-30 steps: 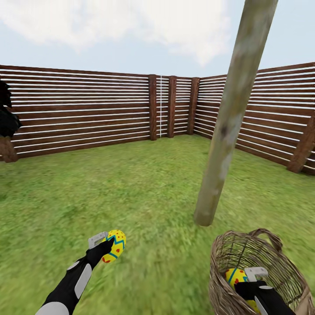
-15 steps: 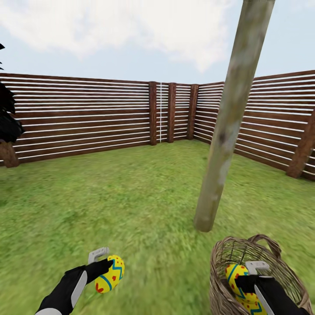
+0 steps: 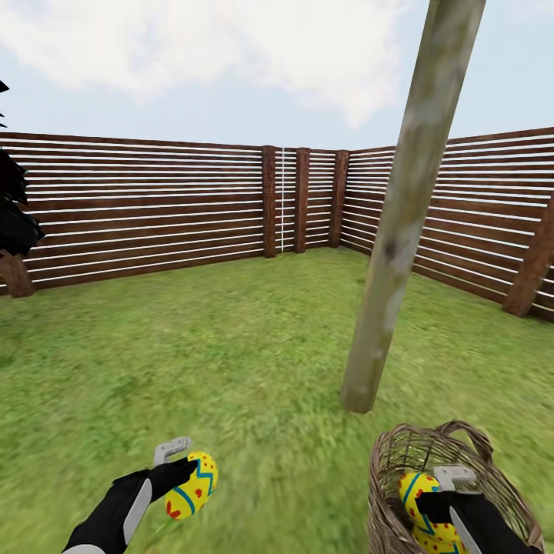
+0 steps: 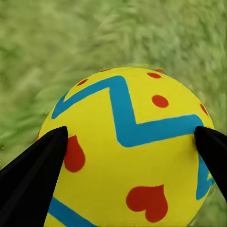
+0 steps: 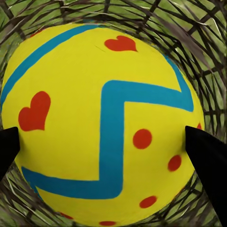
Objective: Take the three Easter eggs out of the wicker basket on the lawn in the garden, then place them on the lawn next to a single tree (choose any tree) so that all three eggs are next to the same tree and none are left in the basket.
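Head view: the left end effector (image 3: 178,467) has sunk toward the lawn (image 3: 231,346) with its egg (image 3: 192,485), left of the tree (image 3: 385,277); the egg is still held. The right end effector (image 3: 450,492) is down in the basket (image 3: 392,462), near right.

Left wrist view: fingers (image 4: 33,165) clamp the egg.

Right wrist view: fingers (image 5: 208,156) flank a second egg (image 5: 104,123); whether they are gripping it cannot be told.
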